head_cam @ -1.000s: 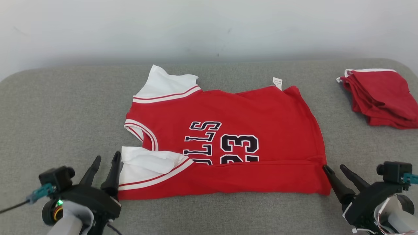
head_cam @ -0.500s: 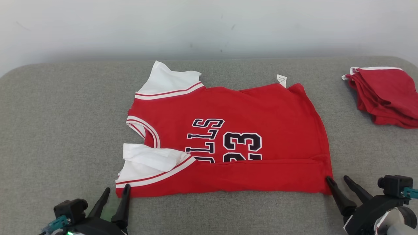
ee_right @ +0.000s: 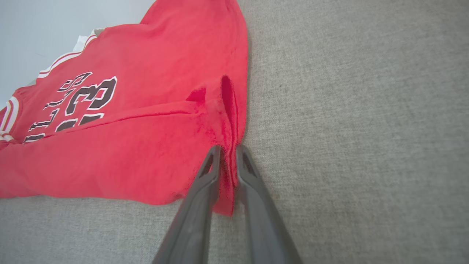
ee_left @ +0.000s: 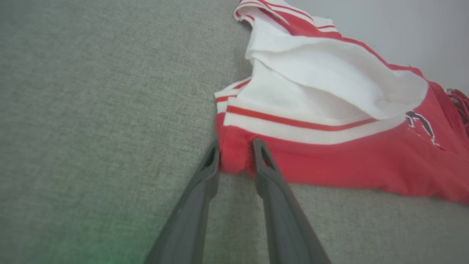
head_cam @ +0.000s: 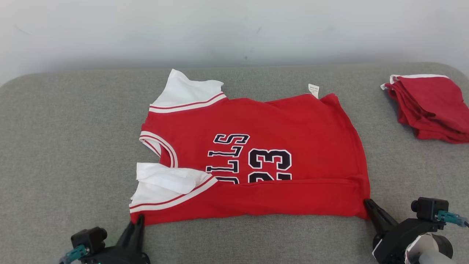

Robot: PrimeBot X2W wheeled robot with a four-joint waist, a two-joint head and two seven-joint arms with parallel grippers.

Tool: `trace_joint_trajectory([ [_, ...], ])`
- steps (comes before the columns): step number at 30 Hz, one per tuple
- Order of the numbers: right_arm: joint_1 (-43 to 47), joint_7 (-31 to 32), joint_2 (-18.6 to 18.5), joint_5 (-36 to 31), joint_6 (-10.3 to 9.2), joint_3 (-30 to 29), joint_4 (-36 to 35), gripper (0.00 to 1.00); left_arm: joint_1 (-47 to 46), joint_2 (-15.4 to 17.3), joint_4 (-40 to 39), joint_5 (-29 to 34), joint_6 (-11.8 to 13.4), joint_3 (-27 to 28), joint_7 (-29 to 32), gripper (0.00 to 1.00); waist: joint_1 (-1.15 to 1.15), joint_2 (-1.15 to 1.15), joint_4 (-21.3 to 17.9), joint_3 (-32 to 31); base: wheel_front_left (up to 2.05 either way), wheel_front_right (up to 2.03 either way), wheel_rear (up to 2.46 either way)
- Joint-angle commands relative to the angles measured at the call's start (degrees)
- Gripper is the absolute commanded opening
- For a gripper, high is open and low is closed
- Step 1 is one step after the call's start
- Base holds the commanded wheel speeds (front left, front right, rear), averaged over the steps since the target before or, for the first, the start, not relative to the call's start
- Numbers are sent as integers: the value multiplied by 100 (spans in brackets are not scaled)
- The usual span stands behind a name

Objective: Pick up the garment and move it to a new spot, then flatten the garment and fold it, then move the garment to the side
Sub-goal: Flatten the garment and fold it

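A red jersey-style garment [head_cam: 256,146] with white sleeves and black "23" print lies flat on the grey padded surface [head_cam: 73,128], its near edge folded up over the print. My left gripper [head_cam: 136,222] is at the garment's near-left corner. In the left wrist view the red corner [ee_left: 329,161] is bunched between the closed-in fingers of the left gripper [ee_left: 236,154]. My right gripper [head_cam: 367,203] is at the near-right corner. In the right wrist view the right gripper [ee_right: 228,152] is pinched narrowly on the garment's [ee_right: 128,128] side edge.
A pile of folded red cloth [head_cam: 432,106] sits at the far right of the surface. A pale wall [head_cam: 234,29] rises behind the back edge. Bare grey fabric lies to the left of the garment and along the near edge.
Both grippers stood open a second ago and have closed onto the garment's near corners. The left gripper has moved nearer and slightly right to reach its corner.
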Motion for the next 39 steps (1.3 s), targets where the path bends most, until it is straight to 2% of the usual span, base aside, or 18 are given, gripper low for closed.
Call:
trace_joint_trajectory([
  [1,-39,-11,37,44,2,-17,38,0,11,-47,84,-75,-6,-27,9,0,0,0,9,-44,0,0,0],
  [6,75,-71,83,175,2,-11,41,0,77,-79,216,-132,-55,-116,4,0,0,0,39,-261,0,0,0],
  [17,1031,-223,-405,464,2,-154,-674,0,1190,240,-648,-412,-29,77,-5,0,0,0,57,-693,0,0,0],
  [23,1594,-256,-656,583,1,-383,-1139,0,1832,350,-1421,-468,231,354,-6,0,0,0,109,-718,0,0,0],
  [27,1993,-204,-788,635,1,-516,-1397,0,2077,378,-1808,-404,385,287,47,0,0,0,200,-721,0,0,0],
  [35,2534,-139,-859,626,1,-894,-1825,0,2255,484,-2110,-376,586,307,69,0,0,0,221,-760,0,0,0],
  [39,2645,13,-757,400,1,-1035,-1879,0,2212,473,-2087,-354,627,257,120,0,0,0,181,-740,0,0,0],
])
